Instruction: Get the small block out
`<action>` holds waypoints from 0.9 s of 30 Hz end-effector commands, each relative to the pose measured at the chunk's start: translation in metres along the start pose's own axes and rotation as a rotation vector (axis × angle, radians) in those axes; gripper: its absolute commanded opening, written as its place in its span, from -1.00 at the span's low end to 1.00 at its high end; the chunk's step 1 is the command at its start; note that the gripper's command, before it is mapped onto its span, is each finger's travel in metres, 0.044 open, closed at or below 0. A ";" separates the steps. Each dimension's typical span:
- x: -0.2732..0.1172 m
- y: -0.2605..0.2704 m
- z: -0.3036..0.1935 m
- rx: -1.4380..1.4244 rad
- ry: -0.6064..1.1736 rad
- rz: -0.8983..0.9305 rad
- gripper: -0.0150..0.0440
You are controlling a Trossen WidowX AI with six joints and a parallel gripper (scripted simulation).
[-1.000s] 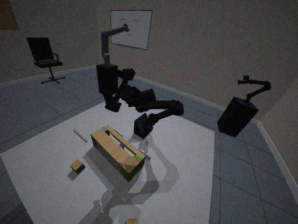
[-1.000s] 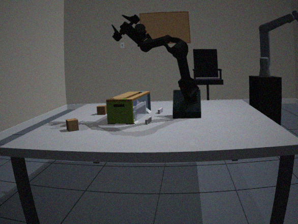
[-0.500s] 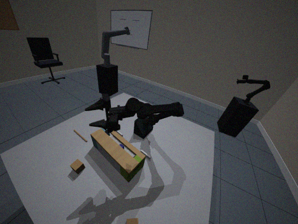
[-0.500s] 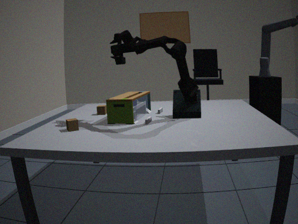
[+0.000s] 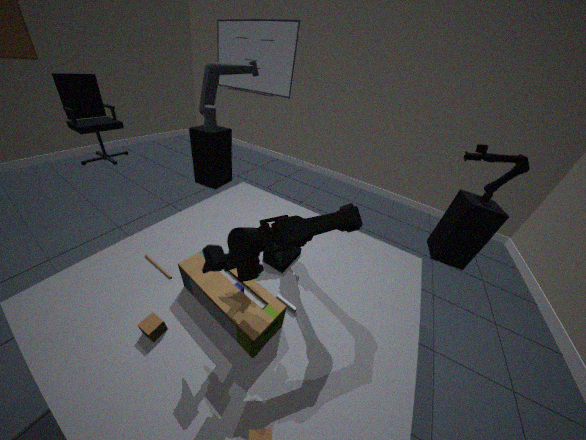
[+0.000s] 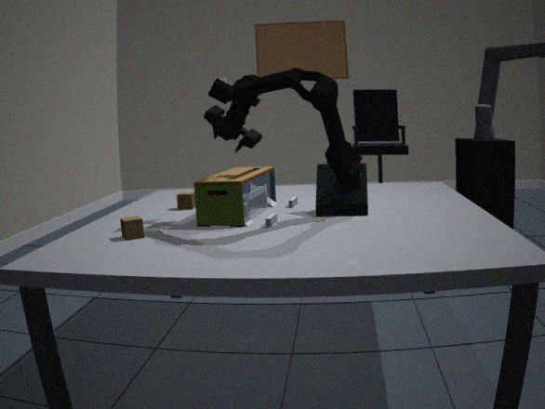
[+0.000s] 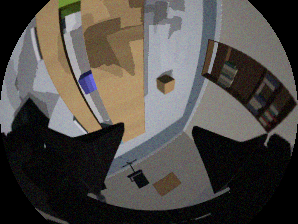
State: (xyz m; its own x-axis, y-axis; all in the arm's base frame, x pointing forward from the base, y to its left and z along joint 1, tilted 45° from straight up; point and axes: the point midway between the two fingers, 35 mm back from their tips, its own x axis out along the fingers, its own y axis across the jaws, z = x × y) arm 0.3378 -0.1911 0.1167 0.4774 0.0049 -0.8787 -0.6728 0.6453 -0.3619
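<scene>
— Fingers first: how does the gripper [image 6: 232,132] stand?

— Spread wide, with nothing between them. In the wrist view the two dark fingers sit at the lower left and lower right, and only the scene below shows in the gap. The arm [image 6: 325,109] arches over from its base and the gripper hangs in the air above the box [image 6: 233,195], touching nothing.

— And the small block?

— Inside the box. In the wrist view a blue block [image 7: 87,83] shows through the clear strip along the box's long side. From the top view the same blue speck [image 5: 240,287] lies near the middle of that side, a little toward the arm's end rather than the green end. Whether it rests flat on the shelf cannot be told.

— How is the box placed?

— Upright on the table [image 6: 418,242], tan on top, its green end wall facing the exterior camera, clear front turned toward the arm's base.

— Anything else on the table?

— Two tan cubes: one [image 6: 132,227] well apart from the box near the table's left edge, the other [image 6: 185,200] a little way out from the box's back long side. A thin wooden stick [image 5: 158,266] lies beside the box's far end. Two small pale pieces [image 6: 271,219] lie between the box and the arm's base.
</scene>
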 end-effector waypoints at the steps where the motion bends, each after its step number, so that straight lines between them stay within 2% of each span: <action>1: -0.016 0.075 0.031 -0.186 -0.100 0.366 0.86; 6: -0.037 0.112 0.045 -0.266 -0.173 0.551 0.86; 27: -0.023 0.120 0.051 -0.266 -0.172 0.550 0.86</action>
State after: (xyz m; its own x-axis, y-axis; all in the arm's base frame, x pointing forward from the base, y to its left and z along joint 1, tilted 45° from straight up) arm 0.2743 -0.0783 0.1131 0.0913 0.4148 -0.9053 -0.9529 0.3004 0.0416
